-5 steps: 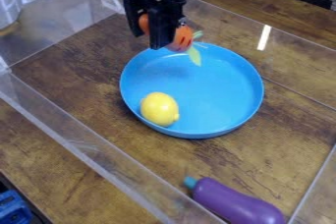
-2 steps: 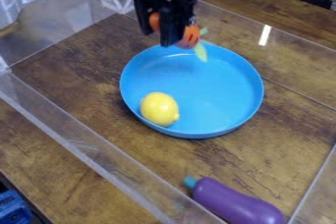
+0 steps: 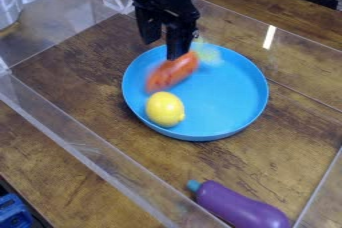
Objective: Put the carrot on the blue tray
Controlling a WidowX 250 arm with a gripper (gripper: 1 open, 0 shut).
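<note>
The orange carrot [image 3: 171, 70] shows as a blurred streak inside the back left part of the blue tray [image 3: 247, 97], its pale green top pointing to the right. My black gripper [image 3: 163, 40] hangs just above it, pointing down. Its fingers stand apart and hold nothing. The carrot is free of the fingers. The blur hides whether it rests flat on the tray floor.
A yellow lemon [image 3: 163, 109] lies in the tray's front left part. A purple eggplant [image 3: 241, 209] lies on the wooden table near the front edge. Clear plastic walls [image 3: 80, 147] run around the work area.
The gripper has opened and let go of the carrot. The carrot has dropped from between the fingers down and left into the tray.
</note>
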